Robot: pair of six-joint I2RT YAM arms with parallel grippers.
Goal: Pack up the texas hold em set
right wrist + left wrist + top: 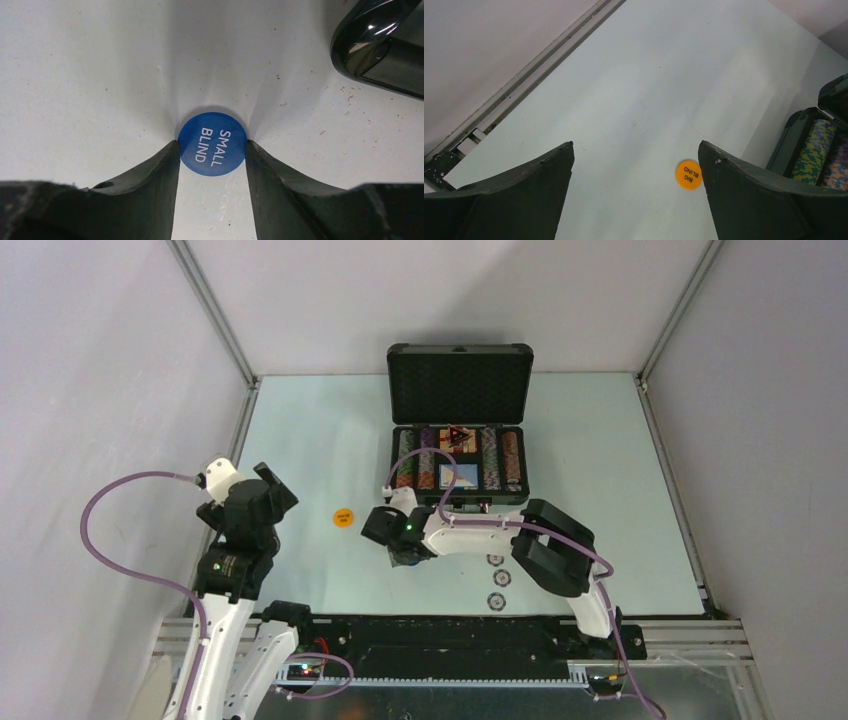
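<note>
The dark grey briefcase [458, 495] lies open at the back of the table, with rows of striped poker chips [489, 458] inside and its lid [460, 383] standing up. A blue button marked SMALL BLIND [212, 144] lies flat on the table. My right gripper [212, 145] is down over it, both fingertips touching its edges. An orange BIG BLIND button [343, 518] lies to the left of the case. My left gripper [635, 150] hangs wide open above the table, the orange button [688, 174] just inside its right finger. The card box is in the middle of the case.
Three loose chips [498, 579] lie in a row near the front edge, under my right arm. A glossy black curved part [375, 45] sits at the upper right of the right wrist view. A metal rail [524, 95] borders the table on the left.
</note>
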